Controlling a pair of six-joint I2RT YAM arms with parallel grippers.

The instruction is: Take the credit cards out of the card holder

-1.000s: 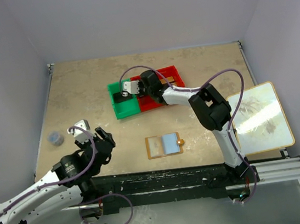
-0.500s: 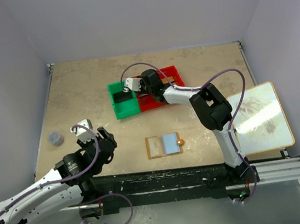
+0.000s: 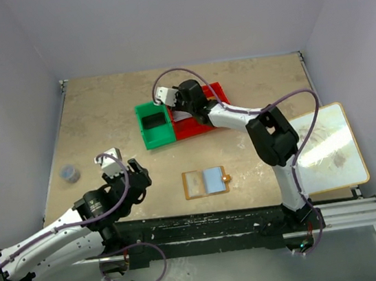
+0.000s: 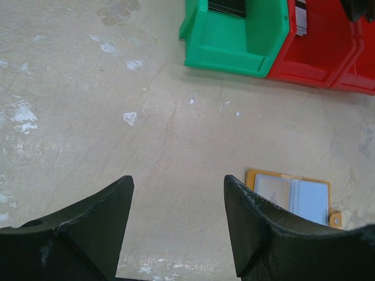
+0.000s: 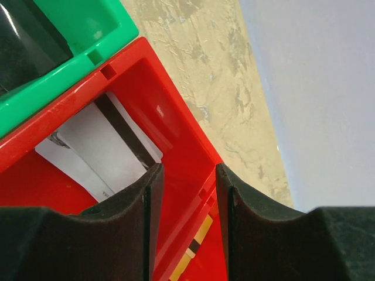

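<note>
1. Since my right gripper (image 5: 187, 172) released a second ago, its jaws stand apart and empty. It has drawn off the green bin (image 3: 157, 140) toward 1 o'clock, over the red bin (image 3: 199, 126).
2. Black card (image 5: 23, 41): now lying in the green bin, so I judge one more removed.
3. White striped card (image 5: 99, 146): in the red bin.
4. Card holder (image 3: 205, 181): open on the desk (image 3: 101, 110), 6 o'clock of the bins; remaining contents unclear.
5. Left gripper (image 4: 179, 184): apart, empty, nudged toward 3 o'clock.

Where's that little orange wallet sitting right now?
In the top view the card holder lies open on the table near its front edge, about midway across, in front of the green bin and the red bin.
</note>
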